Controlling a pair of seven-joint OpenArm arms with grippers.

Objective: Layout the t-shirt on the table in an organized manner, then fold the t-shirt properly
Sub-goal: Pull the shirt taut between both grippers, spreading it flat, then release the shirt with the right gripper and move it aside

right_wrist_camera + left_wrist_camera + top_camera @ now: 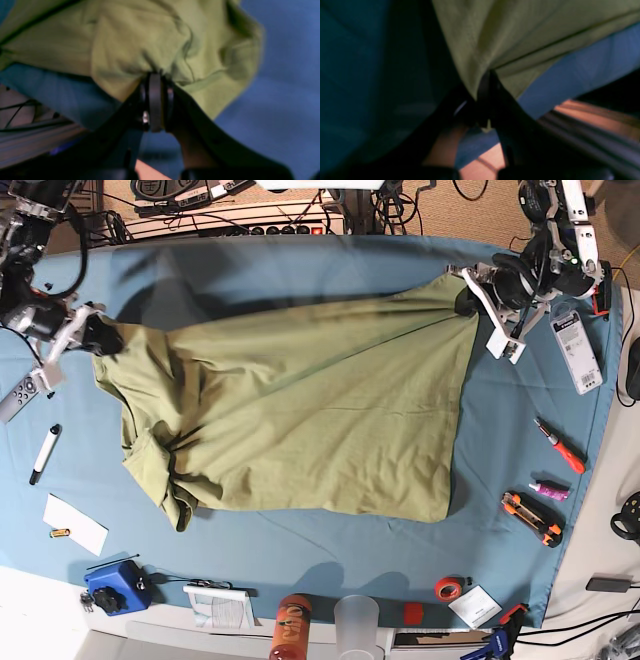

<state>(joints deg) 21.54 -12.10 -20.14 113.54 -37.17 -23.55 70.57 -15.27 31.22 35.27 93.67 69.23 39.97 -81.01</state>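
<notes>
Base view: the olive t-shirt is stretched across the blue-covered table, pinched at opposite ends by two robot arms. The left gripper is clamped on a corner of the fabric at the view's right; the right gripper is clamped on the cloth at the view's left, near a bunched sleeve. Both wrist views show black jaws pressed together on a tuck of cloth.

To do this spreading step well, the arms would likely keep even tension, lower the cloth together and let go only once it lies flat; a lopsided pull risks dragging the crumpled sleeve further under. The shirt reads as soft, matte cotton, creased in long diagonal ridges between the two grips. The table cover looks smooth and faintly wrinkled, with a marker, screwdriver and tape roll scattered along its edges.
</notes>
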